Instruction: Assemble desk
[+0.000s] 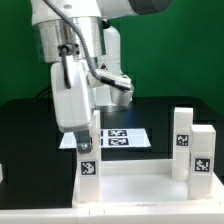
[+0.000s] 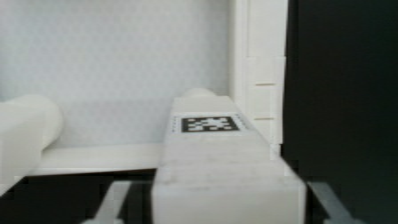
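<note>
Desk top [image 1: 140, 185] lies near the table's front edge, two legs [image 1: 195, 150] already standing at the exterior view's right; my claw [image 1: 84, 137] clamps a third leg [image 1: 87, 160] over the near-left corner; a tilted leg could jam there
</note>
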